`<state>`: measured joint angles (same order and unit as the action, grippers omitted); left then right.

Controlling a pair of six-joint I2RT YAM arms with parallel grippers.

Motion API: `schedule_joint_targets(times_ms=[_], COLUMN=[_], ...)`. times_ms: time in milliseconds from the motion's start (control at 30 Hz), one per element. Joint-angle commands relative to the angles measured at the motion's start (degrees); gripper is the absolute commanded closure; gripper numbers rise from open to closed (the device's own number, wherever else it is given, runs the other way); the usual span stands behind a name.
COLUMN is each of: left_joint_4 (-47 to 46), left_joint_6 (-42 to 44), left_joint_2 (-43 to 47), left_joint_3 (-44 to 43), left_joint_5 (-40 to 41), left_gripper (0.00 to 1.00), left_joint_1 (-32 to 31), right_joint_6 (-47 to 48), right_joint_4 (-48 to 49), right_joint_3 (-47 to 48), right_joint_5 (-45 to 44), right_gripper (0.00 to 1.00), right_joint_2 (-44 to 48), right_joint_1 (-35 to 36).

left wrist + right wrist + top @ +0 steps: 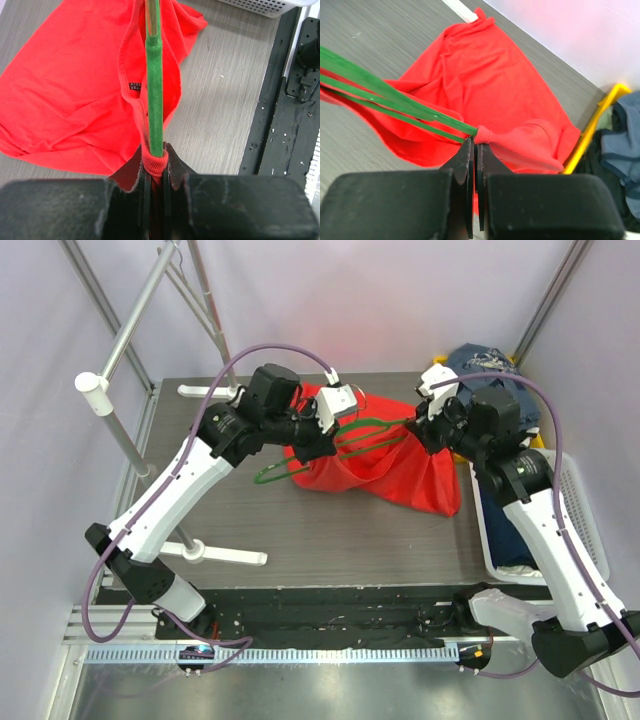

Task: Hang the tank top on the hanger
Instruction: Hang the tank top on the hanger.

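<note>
The green hanger (pixel 352 432) is held up over the table (pixel 320 530), spanned between the two arms. This looks deliberate: with its middle and right end pinned it cannot swing while the red tank top (pixel 410 480) is worked along it. The left gripper (pixel 155 167) has its jaws drawn in tight on the hanger's green arm, with a roll of red hem trapped around the bar right at the fingertips. From there the bar runs straight away through the garment's opening, past a small dark label. At the hanger's right end the right gripper (pixel 474 144) has its jaws pressed nearly together on a knot of red fabric pulled over the tip. I judge it pinches cloth rather than wire, though the tip itself is hidden under the fabric. So the tank top is threaded on the hanger and drapes below it, most of its body sagging onto the table beneath the right end; as far as I can judge, it is not yet seated squarely on both shoulders. Right of the hanger stands a white laundry basket (pixel 500 568), with dark clothes (pixel 485 362) heaped beyond it and a yellow edge (pixel 600 112) just past the red cloth, near enough to catch a sweeping wrist. Left of the hanger rises a metal garment rack (pixel 128 350), its white foot (pixel 225 555) well apart from the hanger. The hem bunched at both grips looks like the real obstacle.
</note>
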<state>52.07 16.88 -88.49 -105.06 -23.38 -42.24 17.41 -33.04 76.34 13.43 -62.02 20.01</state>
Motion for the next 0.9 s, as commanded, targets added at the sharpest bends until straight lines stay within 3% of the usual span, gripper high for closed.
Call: schedule_joint_targets(times_ms=[0, 333, 700, 867], left_joint_4=[-4.3, -2.9, -2.6, -2.4], left_joint_6=[-0.4, 0.8, 1.1, 1.0], left_joint_2=[-0.5, -1.4, -3.1, -3.0], left_joint_3=[-2.3, -3.0, -3.8, -4.5], left_joint_5=[-0.6, -1.7, -1.3, -1.0], left_gripper=[1.00, 1.00, 1.00, 1.00], left_joint_1=[-0.7, -1.6, -2.0, -2.1], right_joint_6=[-2.5, -2.4, -1.8, -1.2], right_joint_4=[0.9, -1.5, -5.5, -4.8], right_joint_3=[4.1, 10.7, 16.6, 15.4], right_joint_5=[11.1, 16.4, 28.2, 25.5], right_gripper=[0.99, 0.99, 0.99, 0.99], right_joint_2=[-1.9, -7.0, -9.7, -10.1], right_joint_1=[0.8, 3.8, 6.9, 8.1])
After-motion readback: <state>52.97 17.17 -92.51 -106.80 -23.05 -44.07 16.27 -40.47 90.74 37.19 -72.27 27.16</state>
